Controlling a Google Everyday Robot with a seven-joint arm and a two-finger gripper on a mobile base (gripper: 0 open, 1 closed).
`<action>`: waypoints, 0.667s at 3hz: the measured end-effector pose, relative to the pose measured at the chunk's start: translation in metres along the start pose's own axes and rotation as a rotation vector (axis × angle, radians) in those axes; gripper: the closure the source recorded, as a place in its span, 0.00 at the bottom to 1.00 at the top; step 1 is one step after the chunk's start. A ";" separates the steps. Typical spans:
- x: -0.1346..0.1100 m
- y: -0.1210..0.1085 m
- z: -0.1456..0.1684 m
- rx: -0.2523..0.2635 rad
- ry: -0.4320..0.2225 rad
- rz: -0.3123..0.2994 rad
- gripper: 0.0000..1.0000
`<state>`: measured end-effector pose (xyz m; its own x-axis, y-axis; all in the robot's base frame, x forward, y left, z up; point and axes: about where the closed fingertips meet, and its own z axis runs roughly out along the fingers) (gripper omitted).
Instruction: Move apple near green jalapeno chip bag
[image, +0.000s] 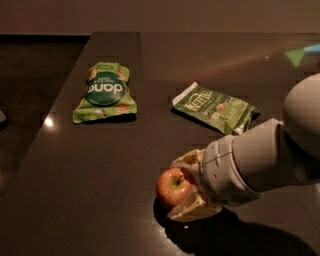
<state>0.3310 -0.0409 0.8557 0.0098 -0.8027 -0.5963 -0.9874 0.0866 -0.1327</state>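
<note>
The gripper (175, 190) is sitting low at the near right of the dark surface (90, 200), reaching in from the right on its pale wrist. Its two fingers (186, 209) are bracketing the apple (171, 186), one on the far side and one on the near side. Both appear to be pressing against the fruit, so the gripper is judged to be gripping the apple. The apple is standing stem-up and appears to be resting on the surface, its shadow lying directly beneath it.

The green jalapeno chip bag (215, 107) is lying flat beyond the gripper, slightly to its right and apart from it. The green dang pouch (103, 92) is lying farther off, beyond and to the gripper's left.

Assessment: the side-on grasp is serving a short lift and carry away from the camera towards the chip bag. Placement is not yet done.
</note>
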 end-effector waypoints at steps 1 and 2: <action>-0.004 -0.020 -0.015 0.062 0.002 0.024 0.87; -0.002 -0.051 -0.024 0.148 0.021 0.064 1.00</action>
<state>0.3772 -0.0577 0.8831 -0.0575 -0.8046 -0.5911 -0.9516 0.2232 -0.2113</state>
